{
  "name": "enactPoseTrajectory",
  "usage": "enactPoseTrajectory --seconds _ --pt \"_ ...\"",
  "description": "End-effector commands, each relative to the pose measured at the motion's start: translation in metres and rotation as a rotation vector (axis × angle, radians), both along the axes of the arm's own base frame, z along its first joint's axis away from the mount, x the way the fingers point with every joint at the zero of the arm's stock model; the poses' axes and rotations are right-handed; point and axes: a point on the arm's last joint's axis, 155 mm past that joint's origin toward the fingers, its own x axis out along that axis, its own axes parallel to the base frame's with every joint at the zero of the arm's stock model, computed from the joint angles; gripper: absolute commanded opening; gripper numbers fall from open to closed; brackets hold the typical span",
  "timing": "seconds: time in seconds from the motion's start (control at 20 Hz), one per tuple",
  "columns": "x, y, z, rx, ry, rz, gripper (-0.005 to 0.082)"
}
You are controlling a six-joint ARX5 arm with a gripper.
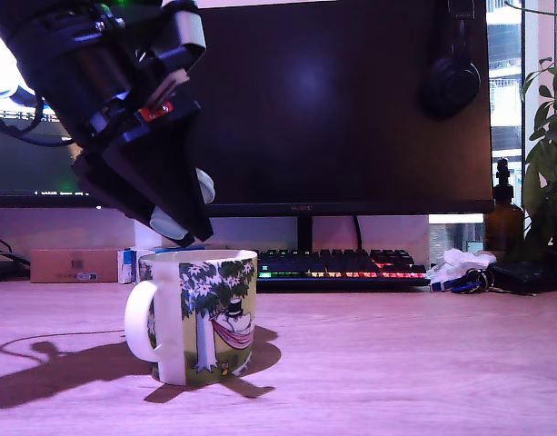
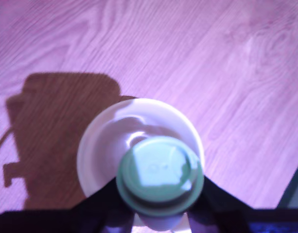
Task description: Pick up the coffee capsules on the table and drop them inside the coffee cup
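The coffee cup [image 1: 201, 313], a white mug printed with a tree and a hammock, stands on the wooden table with its handle toward the exterior view's left. My gripper [image 1: 185, 220] hangs tilted just above its rim. In the wrist view the gripper [image 2: 160, 206] is shut on a pale grey-teal coffee capsule [image 2: 160, 174], held round face toward the camera over the cup's white opening [image 2: 97, 145]. In the exterior view the fingers partly hide the capsule. No other capsule shows.
Behind the cup are a small blue-and-white box [image 1: 128, 266], a cardboard box [image 1: 74, 265], a lit keyboard [image 1: 337, 266] and a dark monitor [image 1: 333, 100]. At the exterior view's right are crumpled tissue [image 1: 455, 266], a brown bottle [image 1: 503, 218] and a plant [image 1: 551, 154].
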Motion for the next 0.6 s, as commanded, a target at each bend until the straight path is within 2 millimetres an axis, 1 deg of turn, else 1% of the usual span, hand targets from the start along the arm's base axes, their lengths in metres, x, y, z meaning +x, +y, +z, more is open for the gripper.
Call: enactPoseTrajectory --seconds 0.0,0.25,0.3,0.35,0.4,0.45,0.5,0.55 --pt "0.0000 -0.0023 -0.0029 0.003 -0.005 -0.013 0.0183" --pt "-0.0008 -0.0016 -0.0036 0.007 -0.001 -0.012 0.0185" --pt "-0.0013 -0.0012 -0.0039 0.009 0.002 -0.012 0.0238" --pt "-0.0011 -0.0012 -0.0039 0.009 0.001 -0.013 0.0380" --pt "-0.0015 -0.0010 -0.0041 0.009 0.004 -0.010 0.0546" --pt "-0.0022 -0.0006 -0.0045 0.011 0.008 -0.009 0.0645" --pt "-0.0031 0.0002 -0.0052 0.014 0.013 -0.009 0.0668" --pt "-0.0036 -0.0004 -0.0049 0.010 0.017 -0.007 0.0667"
